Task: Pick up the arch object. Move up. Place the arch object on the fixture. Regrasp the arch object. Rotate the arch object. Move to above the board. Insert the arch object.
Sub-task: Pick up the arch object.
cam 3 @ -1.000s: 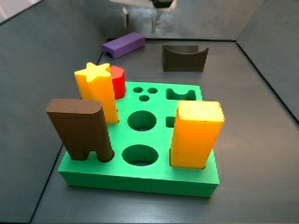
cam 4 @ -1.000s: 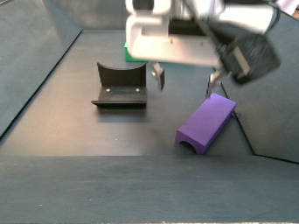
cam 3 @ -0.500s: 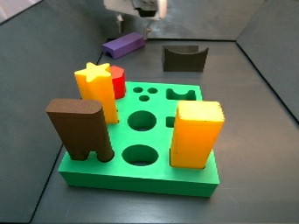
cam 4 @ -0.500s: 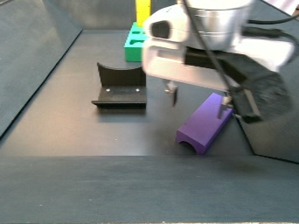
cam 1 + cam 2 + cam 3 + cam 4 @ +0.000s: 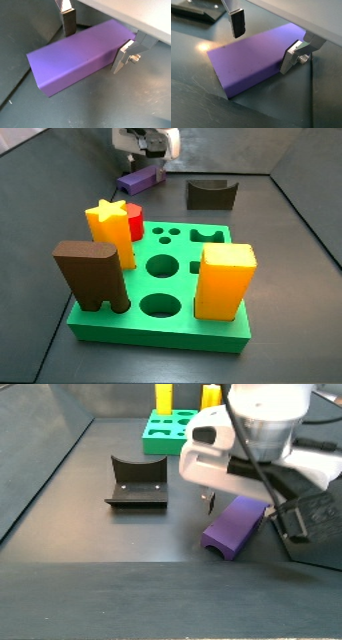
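Both wrist views close above arch object (image 5: 77,57); side views opposed.

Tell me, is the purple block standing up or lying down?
Lying down. The arch object rests lengthwise on the floor, with the open gripper straddling it.

No legible text, labels, brands or numbers in any view.
The gripper (image 5: 264,41), the arch object (image 5: 251,57), the fixture (image 5: 138,482) and the board (image 5: 167,298) carry plain unmarked surfaces.
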### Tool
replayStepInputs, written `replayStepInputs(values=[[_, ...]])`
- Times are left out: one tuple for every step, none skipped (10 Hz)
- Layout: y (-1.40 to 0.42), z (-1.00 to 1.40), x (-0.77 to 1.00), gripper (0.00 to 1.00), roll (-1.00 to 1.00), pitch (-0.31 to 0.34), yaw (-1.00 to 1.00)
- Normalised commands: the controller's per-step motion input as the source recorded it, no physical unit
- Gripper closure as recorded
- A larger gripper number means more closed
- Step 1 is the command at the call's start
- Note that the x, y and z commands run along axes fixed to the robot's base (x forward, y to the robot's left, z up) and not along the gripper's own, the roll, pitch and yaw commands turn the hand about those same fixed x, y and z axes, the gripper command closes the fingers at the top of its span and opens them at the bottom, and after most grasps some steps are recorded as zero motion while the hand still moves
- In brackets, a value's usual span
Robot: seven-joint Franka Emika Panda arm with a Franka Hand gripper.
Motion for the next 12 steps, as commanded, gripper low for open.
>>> replayStepInputs(values=[[0.05, -0.45, 0.0, 0.0, -0.3, -0.01, -0.09], [0.05, -0.41, -0.03, 0.0, -0.32, -0.04, -0.09], [0.07, -0.17, 0.0, 0.0, -0.2, -0.007, 0.0], [0.0, 0.0, 0.0, 0.0, 0.0, 0.0, 0.0], [0.0, 0.0, 0.0, 1.0, 0.0, 0.0, 0.0], [0.0, 0.0, 0.0, 1.0, 0.0, 0.0, 0.0], [0.0, 0.0, 0.0, 1.0, 0.0, 0.0, 0.0], [0.0, 0.0, 0.0, 1.0, 0.0, 0.0, 0.0], [0.0, 0.0, 0.0, 1.0, 0.0, 0.0, 0.0], [0.0, 0.0, 0.0, 1.0, 0.0, 0.0, 0.0], [0.0, 0.0, 0.0, 1.0, 0.0, 0.0, 0.0], [0.0, 0.0, 0.0, 1.0, 0.0, 0.0, 0.0]])
